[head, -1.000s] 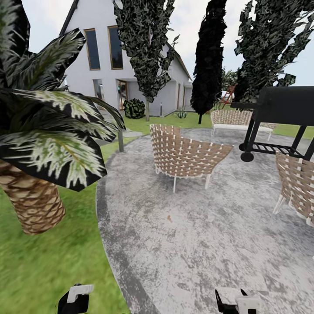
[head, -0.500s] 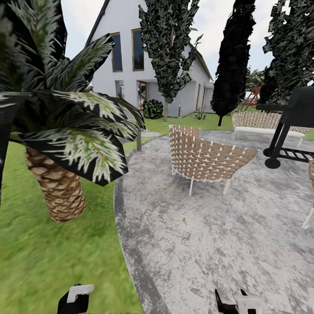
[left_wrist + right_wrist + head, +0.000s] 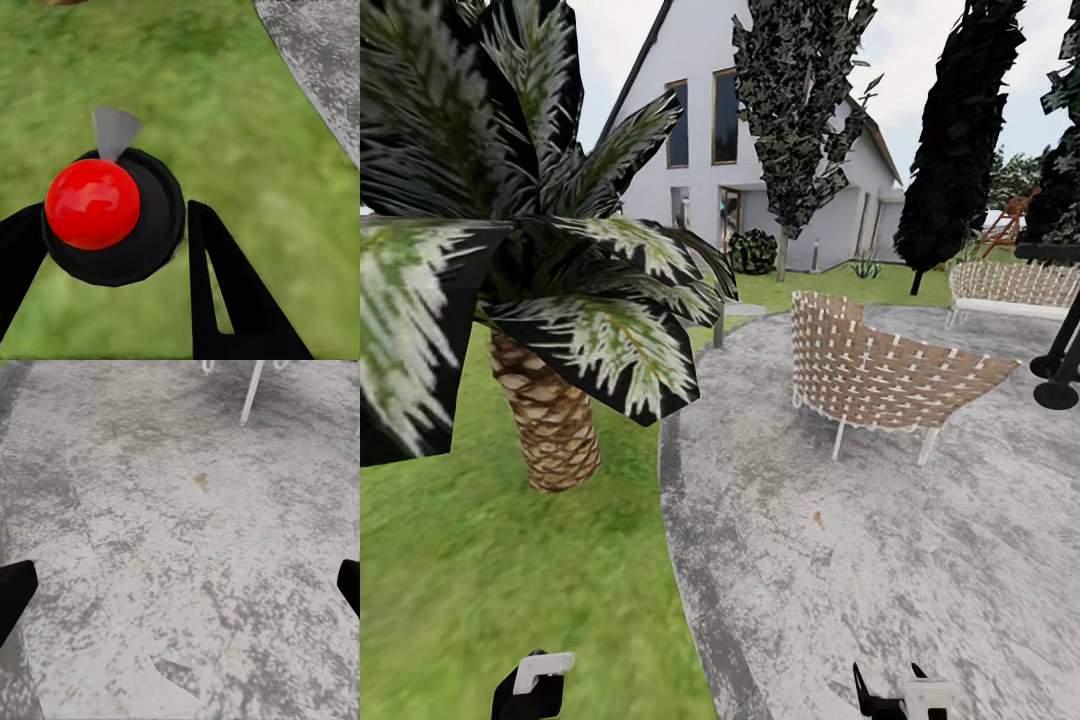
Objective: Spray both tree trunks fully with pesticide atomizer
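Atomizer in the left hand, out on the garden's patio edge.
Left hand (image 3: 112,255) pinches the black pesticide atomizer (image 3: 112,217), red cap up, over the grass lawn (image 3: 480,590). Right hand (image 3: 180,592) hangs spread wide above the grey stone patio (image 3: 880,560). Palm (image 3: 545,420) near left, wicker chair (image 3: 890,375) ahead, white house (image 3: 760,150) far off.
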Robot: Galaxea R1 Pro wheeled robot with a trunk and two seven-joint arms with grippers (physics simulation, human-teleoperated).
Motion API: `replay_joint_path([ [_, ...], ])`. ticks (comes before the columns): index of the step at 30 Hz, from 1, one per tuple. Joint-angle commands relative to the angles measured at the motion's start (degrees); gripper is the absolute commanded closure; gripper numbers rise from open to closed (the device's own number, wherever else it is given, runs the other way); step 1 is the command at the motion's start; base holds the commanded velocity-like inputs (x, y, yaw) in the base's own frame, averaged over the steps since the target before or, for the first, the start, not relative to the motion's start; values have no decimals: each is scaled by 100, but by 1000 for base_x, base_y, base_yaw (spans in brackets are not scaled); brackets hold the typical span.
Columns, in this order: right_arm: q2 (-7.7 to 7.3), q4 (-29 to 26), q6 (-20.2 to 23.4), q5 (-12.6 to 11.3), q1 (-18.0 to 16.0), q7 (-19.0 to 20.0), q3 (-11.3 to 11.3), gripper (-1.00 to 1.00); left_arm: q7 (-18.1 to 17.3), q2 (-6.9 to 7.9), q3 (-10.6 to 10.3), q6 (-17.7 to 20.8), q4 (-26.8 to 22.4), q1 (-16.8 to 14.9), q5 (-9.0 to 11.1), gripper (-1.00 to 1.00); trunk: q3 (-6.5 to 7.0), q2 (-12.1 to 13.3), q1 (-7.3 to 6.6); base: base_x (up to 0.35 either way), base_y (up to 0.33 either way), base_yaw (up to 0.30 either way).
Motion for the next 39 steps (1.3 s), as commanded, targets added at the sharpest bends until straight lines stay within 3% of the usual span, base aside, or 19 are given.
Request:
replay_joint_path([
  [1, 0, 0, 0, 0, 0, 0, 0, -100, 0, 0, 1, 0, 0, 0, 1, 100, 19, 42, -23, 0, 0, 279],
  [4, 1, 0, 0, 0, 0, 0, -1, -100, 0, 0, 1, 0, 0, 0, 1, 100, 72, 162, -89, 0, 0, 279],
  [39, -2, 0, 0, 0, 0, 0, -1, -100, 3, 0, 1, 9, 9, 0, 1, 100, 158, 162, -89, 0, 0, 272],
])
